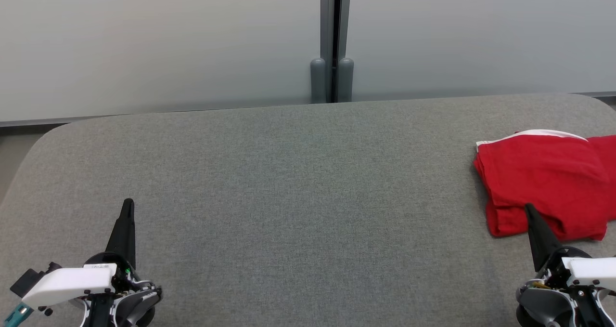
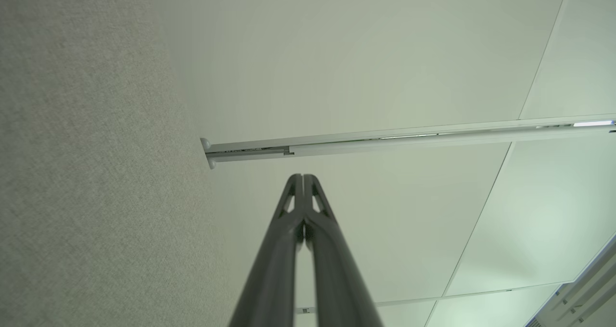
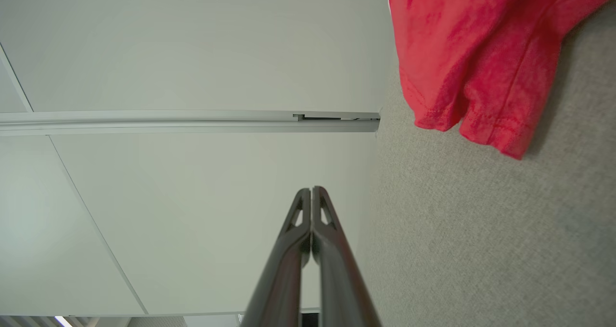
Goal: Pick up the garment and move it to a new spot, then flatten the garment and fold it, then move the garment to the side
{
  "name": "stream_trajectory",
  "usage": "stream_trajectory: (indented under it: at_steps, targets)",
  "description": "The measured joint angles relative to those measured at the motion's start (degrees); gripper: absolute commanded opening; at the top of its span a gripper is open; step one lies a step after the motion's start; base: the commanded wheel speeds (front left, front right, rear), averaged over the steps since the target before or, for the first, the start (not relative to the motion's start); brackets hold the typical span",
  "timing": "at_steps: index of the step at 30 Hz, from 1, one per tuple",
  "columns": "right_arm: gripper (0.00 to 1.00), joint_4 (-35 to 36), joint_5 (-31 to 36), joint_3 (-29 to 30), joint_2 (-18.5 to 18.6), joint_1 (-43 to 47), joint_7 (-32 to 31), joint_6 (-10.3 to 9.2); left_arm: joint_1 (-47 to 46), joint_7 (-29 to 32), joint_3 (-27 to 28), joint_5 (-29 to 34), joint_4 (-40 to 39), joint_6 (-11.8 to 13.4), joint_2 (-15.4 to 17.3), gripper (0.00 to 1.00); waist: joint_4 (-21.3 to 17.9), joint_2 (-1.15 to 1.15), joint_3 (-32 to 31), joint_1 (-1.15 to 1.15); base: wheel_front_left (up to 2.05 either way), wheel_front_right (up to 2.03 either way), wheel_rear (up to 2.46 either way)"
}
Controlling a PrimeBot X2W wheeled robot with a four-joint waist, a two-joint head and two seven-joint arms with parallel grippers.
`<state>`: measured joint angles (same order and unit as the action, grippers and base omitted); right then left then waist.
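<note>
Folded red cloth garment on felt table.

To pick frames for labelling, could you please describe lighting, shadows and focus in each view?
Head view: even, soft light, no glare; the red garment is sharp but cropped by the right edge. Left wrist view: pale greenish cast, left gripper soft-edged close to the lens. Right wrist view: the garment casts a soft shadow on the grey surface; right gripper blurs toward the bottom edge.

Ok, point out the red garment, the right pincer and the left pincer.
red garment point(image 1: 539, 182): head view, middle of the red cloth.
right pincer point(image 1: 528, 207): head view, tips of its shut fingers.
left pincer point(image 1: 128, 203): head view, tips of its shut fingers.
</note>
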<state>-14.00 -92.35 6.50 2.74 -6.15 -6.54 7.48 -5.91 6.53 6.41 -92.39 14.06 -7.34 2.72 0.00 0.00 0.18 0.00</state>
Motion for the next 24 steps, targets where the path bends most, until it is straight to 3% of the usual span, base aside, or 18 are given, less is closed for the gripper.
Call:
stream_trajectory:
  at_steps: [24]
  targets:
    - [0.0,0.0,0.0,0.0,0.0,0.0,0.0,0.0,0.0,0.0,0.0,0.0,0.0,0.0,0.0,0.0,0.0,0.0,0.0,0.0,0.0,0.0,0.0]
